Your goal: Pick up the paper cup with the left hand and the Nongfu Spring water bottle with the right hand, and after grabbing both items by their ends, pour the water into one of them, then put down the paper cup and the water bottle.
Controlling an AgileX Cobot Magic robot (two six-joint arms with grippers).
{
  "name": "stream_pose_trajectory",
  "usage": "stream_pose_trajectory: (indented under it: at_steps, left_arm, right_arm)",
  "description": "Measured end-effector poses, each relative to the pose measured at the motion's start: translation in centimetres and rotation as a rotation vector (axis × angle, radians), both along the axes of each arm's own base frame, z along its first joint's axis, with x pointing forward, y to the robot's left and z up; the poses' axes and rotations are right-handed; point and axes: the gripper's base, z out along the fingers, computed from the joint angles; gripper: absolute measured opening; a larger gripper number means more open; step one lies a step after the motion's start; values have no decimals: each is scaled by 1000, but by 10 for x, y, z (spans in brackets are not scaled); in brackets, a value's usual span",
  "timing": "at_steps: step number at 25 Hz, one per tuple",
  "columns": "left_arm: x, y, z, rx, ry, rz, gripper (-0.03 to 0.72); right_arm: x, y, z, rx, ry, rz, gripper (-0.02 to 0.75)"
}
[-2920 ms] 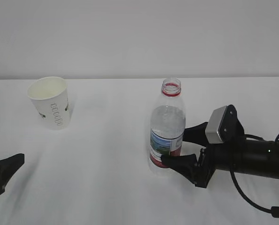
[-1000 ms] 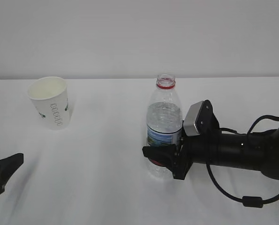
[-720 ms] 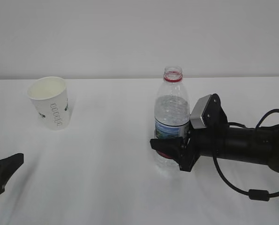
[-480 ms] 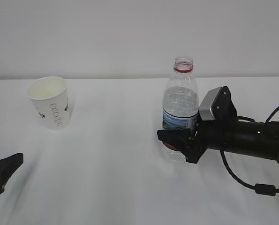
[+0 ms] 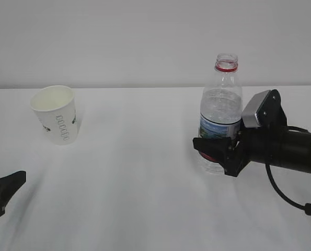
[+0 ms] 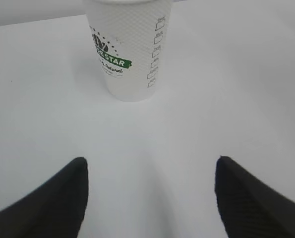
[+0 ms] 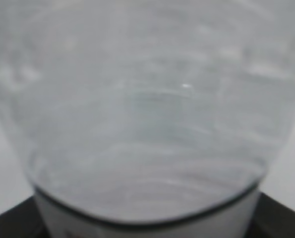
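White surface [image 5: 134, 178] all round. Nearest, the left end effector [image 6: 149, 198] sits low at the left edge, spread wide, gripping nothing. Mid-right, the right end effector [image 5: 212, 151] clamps the upright Nongfu Spring water bottle [image 5: 220, 112] at its label. Farther back left stands the paper cup [image 5: 56, 114].

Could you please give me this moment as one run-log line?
right end effector: shut on Nongfu Spring water bottle, upright | left end effector: open, short of paper cup | pour: not begun
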Motion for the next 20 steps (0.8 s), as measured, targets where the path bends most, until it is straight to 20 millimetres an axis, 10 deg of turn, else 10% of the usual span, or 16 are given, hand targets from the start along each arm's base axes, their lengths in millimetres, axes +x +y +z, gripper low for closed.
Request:
stream_pose_trajectory:
  at_steps: [20]
  left_arm:
    - [0,0,0,0,0,0,577]
  right_arm:
    - [-32,-15,18,13,-4,-174,485]
